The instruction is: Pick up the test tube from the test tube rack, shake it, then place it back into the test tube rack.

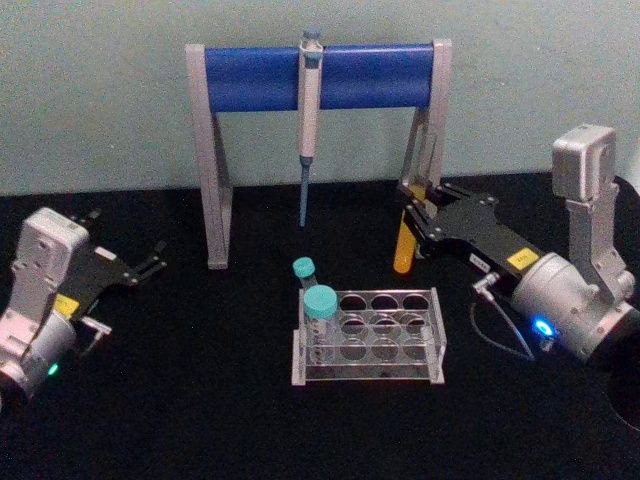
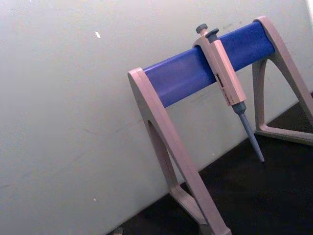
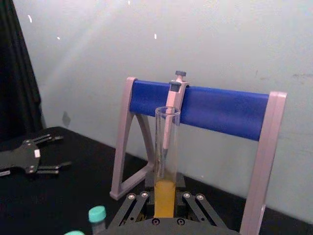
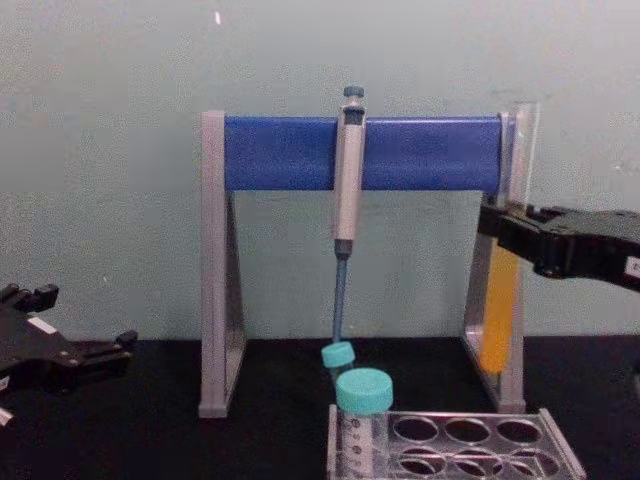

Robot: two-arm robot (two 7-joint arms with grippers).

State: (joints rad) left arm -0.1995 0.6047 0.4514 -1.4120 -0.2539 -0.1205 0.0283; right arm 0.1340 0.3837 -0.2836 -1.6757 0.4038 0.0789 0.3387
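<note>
Right gripper [image 1: 408, 228] is clamped on the test tube [image 1: 402, 252]. Tube is upright, right of centre in head view, up-right of the test tube rack [image 1: 437, 335] and clear of it. Pick done. Can't judge the shake from this; return to a hole is left. Left gripper [image 1: 128, 240] parked lower left, fingers spread. Yellow stickers [image 1: 522, 260] on both grippers, text unreadable.

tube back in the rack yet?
No, the right gripper holds the tube upright by the stand's right leg, behind the rack.
</note>
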